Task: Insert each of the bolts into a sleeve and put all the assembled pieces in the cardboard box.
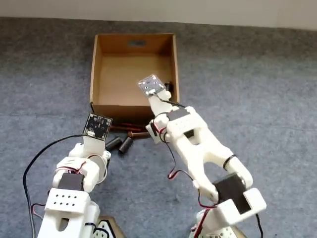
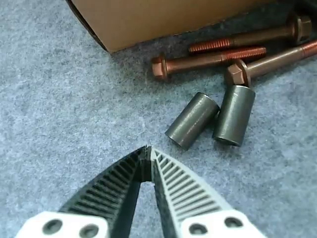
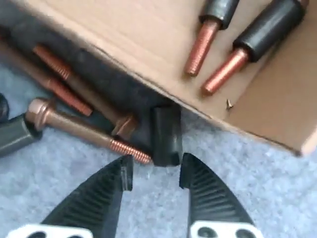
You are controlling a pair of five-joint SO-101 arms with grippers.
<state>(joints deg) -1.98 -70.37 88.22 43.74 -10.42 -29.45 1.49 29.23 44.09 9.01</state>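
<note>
Right gripper (image 3: 156, 171), jaws wide, is hovering over the sleeve (image 3: 166, 136) beside the cardboard box (image 3: 109, 34), needing a centred close clear of the bolt (image 3: 79, 126).

Copper bolts (image 2: 208, 59) and three dark sleeves (image 2: 192, 120) lie loose by the near wall of the open cardboard box (image 1: 119, 74); two assembled pieces (image 3: 257, 34) lie inside it.

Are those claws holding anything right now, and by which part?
Nothing. The left gripper is shut, empty; the right gripper is open near a sleeve.
</note>
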